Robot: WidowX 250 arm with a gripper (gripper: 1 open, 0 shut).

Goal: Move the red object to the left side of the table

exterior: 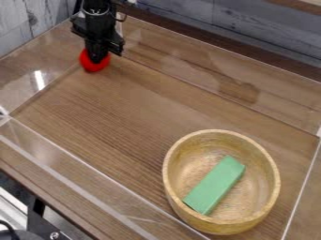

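One thing left, I reckon: the release. My claw [99,52] is clenched on the red object [90,64], which is at the far left of the bench [126,131] and looks low enough to touch the wood. I'd confirm contact and open gently so it can't roll. Then I'd lift straight up, clear of the acrylic wall [28,61].

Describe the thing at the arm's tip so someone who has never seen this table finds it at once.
On the brown wooden table with clear walls, look to the far left corner, where the black pincer points down. At its tip is the red toy, small and round. Nothing else is red: the wooden bowl and its flat green block sit near right.
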